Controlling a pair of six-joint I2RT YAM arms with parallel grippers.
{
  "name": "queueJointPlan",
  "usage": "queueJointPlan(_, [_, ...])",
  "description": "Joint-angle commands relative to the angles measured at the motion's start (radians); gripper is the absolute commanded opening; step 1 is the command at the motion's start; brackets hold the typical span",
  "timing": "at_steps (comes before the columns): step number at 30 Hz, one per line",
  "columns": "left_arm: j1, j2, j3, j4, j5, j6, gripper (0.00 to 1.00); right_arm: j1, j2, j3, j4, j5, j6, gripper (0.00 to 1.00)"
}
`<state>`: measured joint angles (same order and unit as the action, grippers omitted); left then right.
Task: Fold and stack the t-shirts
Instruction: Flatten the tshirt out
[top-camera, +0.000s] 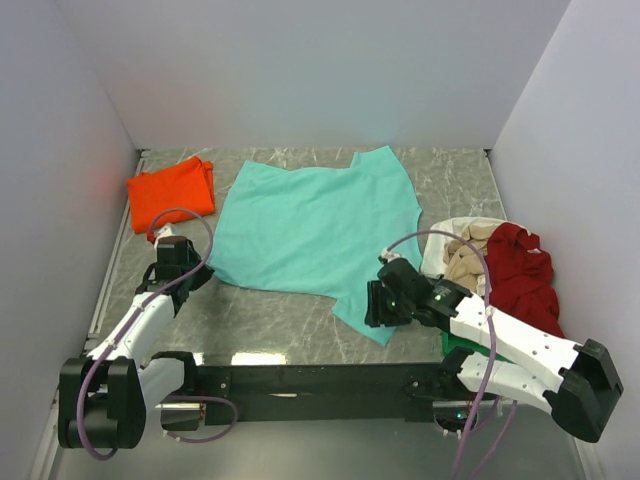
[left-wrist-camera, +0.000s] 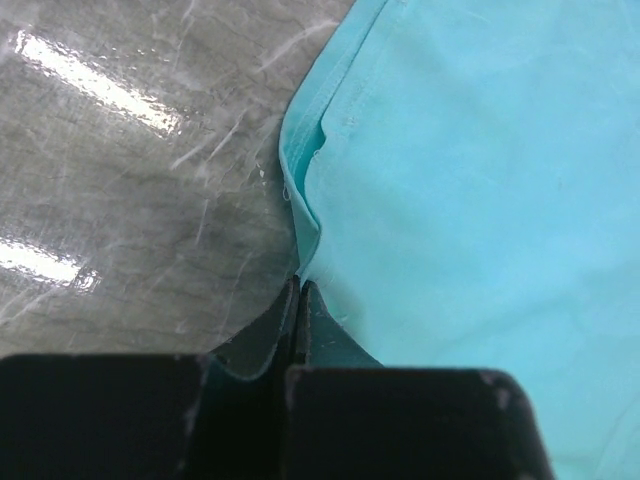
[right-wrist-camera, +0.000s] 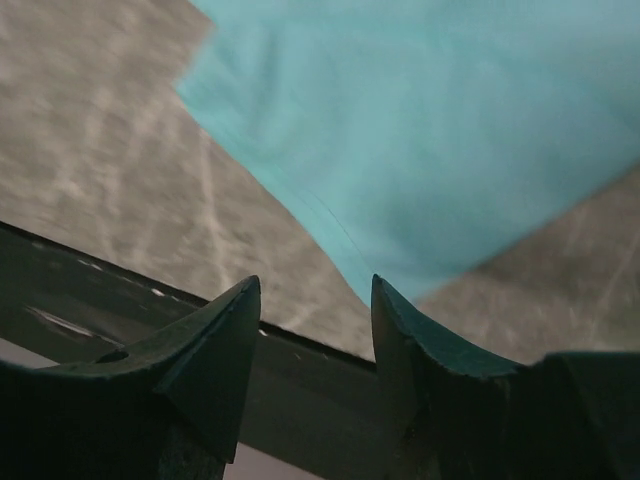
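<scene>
A teal t-shirt (top-camera: 315, 225) lies spread flat in the middle of the table. My left gripper (top-camera: 190, 265) is at its near left edge. In the left wrist view the gripper (left-wrist-camera: 299, 287) is shut, its tips pinching the raised hem of the teal t-shirt (left-wrist-camera: 470, 180). My right gripper (top-camera: 372, 302) is open over the shirt's near right corner. In the right wrist view the gripper (right-wrist-camera: 315, 290) holds nothing, and the teal cloth (right-wrist-camera: 420, 120) lies just beyond its tips. A folded orange t-shirt (top-camera: 172, 190) lies at the back left.
A loose pile lies at the right: a dark red t-shirt (top-camera: 522, 275), a beige one (top-camera: 465, 262), a white one (top-camera: 450, 232) and a bit of a green one (top-camera: 455, 345). White walls enclose the grey marbled table (top-camera: 270, 320). A black rail (top-camera: 320, 378) runs along the near edge.
</scene>
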<state>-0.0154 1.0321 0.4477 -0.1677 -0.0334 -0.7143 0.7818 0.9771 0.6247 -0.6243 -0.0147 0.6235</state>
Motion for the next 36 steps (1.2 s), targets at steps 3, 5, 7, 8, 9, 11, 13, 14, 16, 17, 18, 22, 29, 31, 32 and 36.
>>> queueJointPlan(3, [0.002, -0.009, -0.004, 0.048, 0.026, 0.022, 0.01, 0.076, -0.070, -0.040, -0.132, 0.078, 0.180, 0.53])
queueJointPlan(5, [0.002, -0.006, -0.004, 0.051, 0.024, 0.024, 0.01, 0.097, -0.075, -0.039, -0.166, 0.100, 0.220, 0.50])
queueJointPlan(7, [0.002, -0.003, -0.003, 0.053, 0.024, 0.026, 0.00, 0.108, -0.061, -0.049, -0.179, 0.104, 0.234, 0.49])
queueJointPlan(8, [0.002, -0.001, -0.001, 0.053, 0.024, 0.027, 0.01, 0.111, -0.051, -0.052, -0.184, 0.113, 0.251, 0.49])
queueJointPlan(9, [0.002, -0.001, -0.001, 0.054, 0.026, 0.027, 0.00, 0.115, -0.026, -0.056, -0.189, 0.117, 0.257, 0.48])
queueJointPlan(11, [0.002, 0.000, -0.003, 0.059, 0.043, 0.027, 0.00, 0.125, -0.006, -0.066, -0.190, 0.127, 0.277, 0.47])
queueJointPlan(13, [0.002, -0.001, -0.004, 0.060, 0.046, 0.027, 0.00, 0.128, 0.003, -0.086, -0.169, 0.130, 0.286, 0.47])
queueJointPlan(14, [0.003, -0.001, -0.004, 0.062, 0.047, 0.029, 0.01, 0.128, 0.006, -0.092, -0.158, 0.127, 0.292, 0.47])
queueJointPlan(16, [0.002, 0.002, -0.004, 0.066, 0.056, 0.029, 0.01, 0.126, 0.014, -0.108, -0.121, 0.122, 0.298, 0.47])
queueJointPlan(17, [0.000, 0.003, -0.006, 0.068, 0.059, 0.029, 0.01, 0.126, 0.018, -0.112, -0.112, 0.121, 0.301, 0.47])
queueJointPlan(18, [0.002, 0.005, -0.006, 0.066, 0.061, 0.029, 0.01, 0.126, 0.031, -0.115, -0.101, 0.122, 0.303, 0.47])
queueJointPlan(22, [0.002, 0.006, -0.004, 0.071, 0.067, 0.032, 0.01, 0.125, 0.057, -0.128, -0.060, 0.130, 0.306, 0.43])
queueJointPlan(29, [-0.003, 0.008, -0.006, 0.071, 0.070, 0.032, 0.00, 0.126, 0.083, -0.146, -0.028, 0.147, 0.308, 0.40])
queueJointPlan(31, [-0.006, 0.006, -0.006, 0.068, 0.067, 0.032, 0.01, 0.126, 0.086, -0.154, -0.012, 0.147, 0.309, 0.40])
queueJointPlan(32, [-0.008, 0.006, -0.006, 0.068, 0.066, 0.032, 0.01, 0.126, 0.090, -0.157, -0.009, 0.142, 0.309, 0.40])
queueJointPlan(36, [-0.017, 0.008, -0.003, 0.062, 0.061, 0.032, 0.00, 0.126, 0.098, -0.163, -0.015, 0.136, 0.309, 0.36])
